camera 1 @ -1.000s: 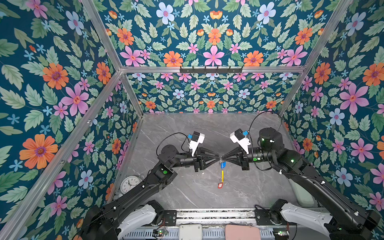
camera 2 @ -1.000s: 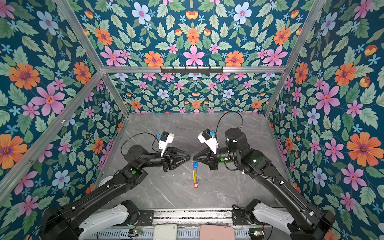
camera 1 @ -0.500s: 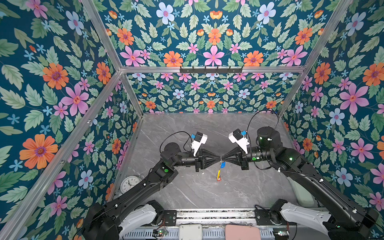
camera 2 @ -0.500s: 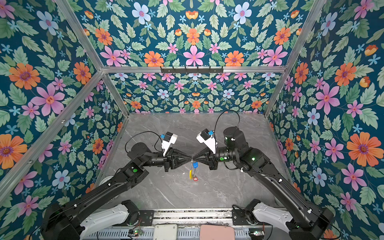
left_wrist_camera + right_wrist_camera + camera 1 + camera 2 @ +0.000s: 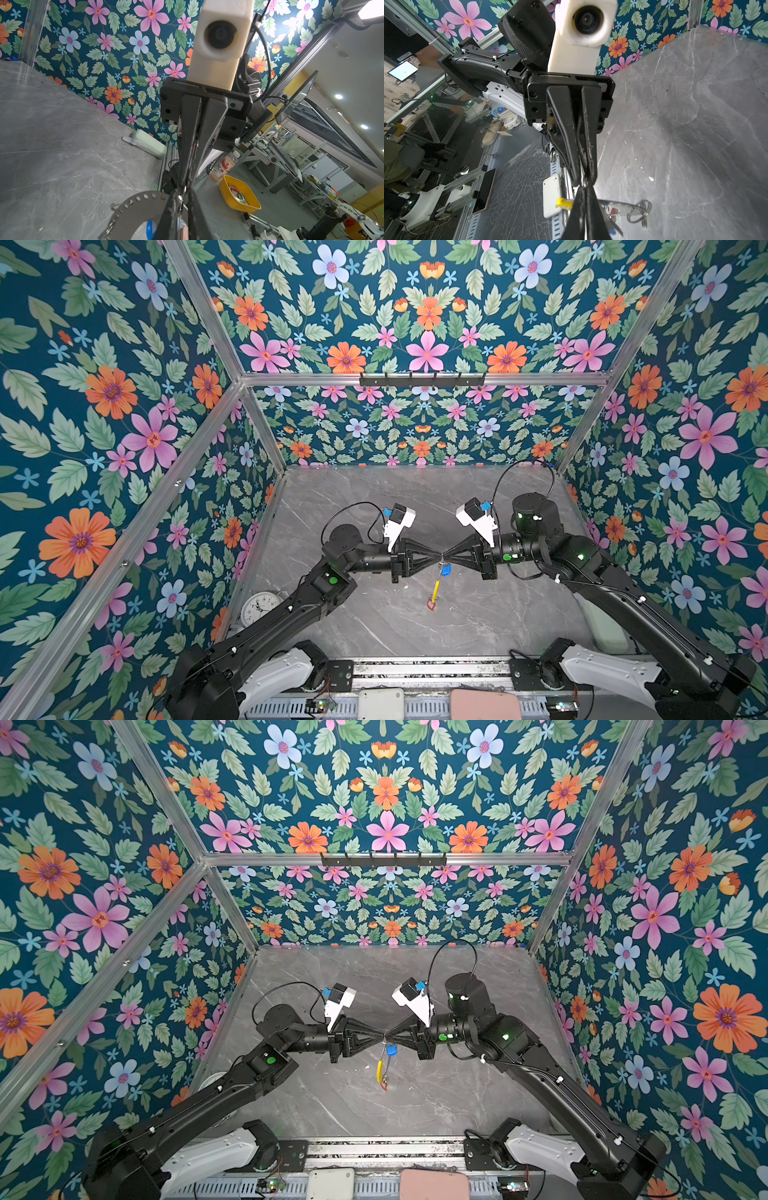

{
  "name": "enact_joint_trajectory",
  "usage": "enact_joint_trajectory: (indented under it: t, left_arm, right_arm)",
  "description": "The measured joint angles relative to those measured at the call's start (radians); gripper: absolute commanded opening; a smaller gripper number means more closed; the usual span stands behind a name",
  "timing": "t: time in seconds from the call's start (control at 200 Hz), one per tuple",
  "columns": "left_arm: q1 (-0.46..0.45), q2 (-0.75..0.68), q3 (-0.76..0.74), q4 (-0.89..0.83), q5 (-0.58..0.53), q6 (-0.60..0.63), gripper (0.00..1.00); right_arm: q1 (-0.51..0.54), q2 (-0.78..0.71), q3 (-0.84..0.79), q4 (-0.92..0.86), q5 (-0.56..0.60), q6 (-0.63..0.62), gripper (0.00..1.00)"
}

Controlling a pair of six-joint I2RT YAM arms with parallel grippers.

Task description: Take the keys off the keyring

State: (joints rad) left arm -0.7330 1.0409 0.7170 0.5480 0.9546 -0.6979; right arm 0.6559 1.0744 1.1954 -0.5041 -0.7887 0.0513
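1. Nearest you, on the front rail, sit a white box [image 5: 380, 703] and a pink slab [image 5: 484, 704]; neither shows a key on it; outside the cell, in the left wrist view, a yellow tub [image 5: 231, 201] holds a tangle of small things I cannot make out, with a drink bottle [image 5: 225, 165] near it.
2. Next come the side edges of the table [image 5: 374, 510]; a pale green case [image 5: 604, 628] lies on the right, lid down, contents hidden; a white clock [image 5: 259, 608] lies on the left beside the left arm; no open dish or tray stands on the table to take keys.
3. Over the middle of the table the keyring [image 5: 435, 590] hangs in the air, almost edge-on in both top views; the red-tagged key [image 5: 431, 605] dangles lowest, past the ring's yellow sleeve; the blue-tagged key [image 5: 445, 570] hangs just beneath the fingertips.
4. Your right gripper [image 5: 446, 560] is pinched tight on the keyring's rim; in the right wrist view the sleeve shows on one side of it and bare wire on the other; your left gripper [image 5: 437, 561] meets it tip to tip, fingers drawn in on something thin at the same stretch of rim; whether wire or a clip, I cannot tell.
5. On progress, my judgement is that no removal shows yet; both keys still ride the keyring and none lies on the table; you have both left to free.
6. Farthest off is bare table, then a black hook rail [image 5: 422, 380] on the back wall; its hooks look bare.
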Motion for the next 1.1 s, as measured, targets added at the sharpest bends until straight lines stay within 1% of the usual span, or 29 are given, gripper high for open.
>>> enact_joint_trajectory:
  t: [0.13,0.325,0.365,0.42,0.445,0.5,0.555,0.72,0.855,0.955,1.1]
  left_arm:
    - [0.000,0.002,0.000,-0.002,0.000,0.005,0.00]
    - [0.000,-0.006,-0.005,-0.003,-0.009,0.021,0.00]
    - [0.000,-0.011,-0.008,-0.002,-0.014,0.026,0.00]
    - [0.000,-0.018,-0.013,0.000,-0.018,0.031,0.00]
    - [0.000,-0.021,-0.016,0.001,-0.019,0.035,0.00]
    - [-0.001,-0.028,-0.024,0.005,-0.022,0.046,0.00]
    - [-0.001,-0.034,-0.034,0.013,-0.034,0.046,0.00]
    - [0.000,-0.059,-0.066,0.068,-0.069,0.049,0.00]
    - [0.000,-0.085,-0.096,0.124,-0.097,0.048,0.00]
    - [0.000,-0.099,-0.119,0.182,-0.116,0.043,0.00]
    - [-0.001,-0.095,-0.137,0.269,-0.124,0.015,0.00]
  right_arm:
    - [-0.001,0.004,0.000,0.004,0.004,0.008,0.00]
    - [0.000,0.008,-0.003,0.016,0.003,0.022,0.00]
    - [0.000,0.006,-0.007,0.024,0.002,0.023,0.11]
    - [0.002,-0.001,-0.016,0.042,0.001,0.036,0.28]
    - [0.002,-0.006,-0.021,0.052,0.003,0.049,0.34]
    - [0.001,-0.022,-0.034,0.082,0.011,0.052,0.44]
    - [0.000,-0.040,-0.048,0.113,0.024,0.072,0.49]
    - [0.001,-0.116,-0.115,0.212,0.090,0.117,0.53]
    - [0.000,-0.199,-0.236,0.316,0.143,0.158,0.57]
    - [0.000,-0.228,-0.304,0.385,0.135,0.183,0.58]
    - [0.000,-0.229,-0.366,0.470,0.084,0.212,0.58]
